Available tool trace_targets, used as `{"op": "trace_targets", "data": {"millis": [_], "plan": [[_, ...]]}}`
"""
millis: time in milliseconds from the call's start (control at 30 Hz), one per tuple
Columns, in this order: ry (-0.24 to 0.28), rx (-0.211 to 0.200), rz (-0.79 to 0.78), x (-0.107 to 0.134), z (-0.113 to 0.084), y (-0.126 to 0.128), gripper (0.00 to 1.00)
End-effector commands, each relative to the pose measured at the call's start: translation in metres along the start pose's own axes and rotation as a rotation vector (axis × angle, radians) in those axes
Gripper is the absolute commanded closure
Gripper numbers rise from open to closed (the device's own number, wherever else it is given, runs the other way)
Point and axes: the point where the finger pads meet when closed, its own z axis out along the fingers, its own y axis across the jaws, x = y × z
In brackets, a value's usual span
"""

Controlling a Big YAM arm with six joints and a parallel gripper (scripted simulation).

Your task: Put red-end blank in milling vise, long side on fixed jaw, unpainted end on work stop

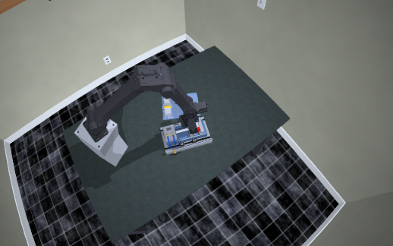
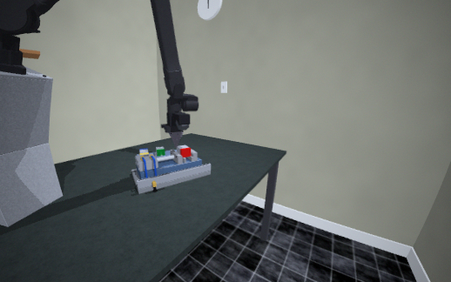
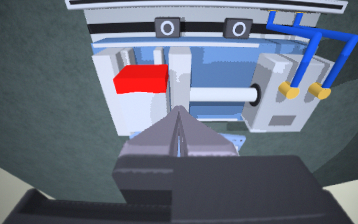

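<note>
Apparently seated, going left to right in the wrist view: end block without hoses [image 1: 202, 127] [image 2: 194, 155] [image 3: 106, 95], then red-ended blank [image 1: 198, 129] [image 2: 185, 152] [image 3: 142, 78] between the jaws, presumably set there so the block can back its long side. Red faces the clamped edge, likely to leave the plain end for the stop, which is hidden. Gripper [image 1: 193, 130] [image 2: 176, 144] [image 3: 179, 111] fingertips together, holding nothing, near the sliding jaw [image 2: 178, 157] [image 3: 180, 75], perhaps for nudging. Hose block [image 1: 170, 133] [image 2: 145, 162] [image 3: 280, 100] far right.

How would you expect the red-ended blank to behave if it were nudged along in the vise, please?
The red-ended blank looks like a rigid block, so it should probably slide without bending. Its flat faces and square edges make rolling unlikely. The jaws standing on either side would likely limit sideways travel.
</note>
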Motion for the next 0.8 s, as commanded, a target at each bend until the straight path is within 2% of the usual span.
{"op": "trace_targets", "data": {"millis": [0, 767], "plan": [[0.001, -0.008, 0.000, -0.0023, 0.0009, 0.0021, 1.00], [0.001, -0.014, 0.001, -0.0024, -0.0010, 0.0033, 1.00]]}}
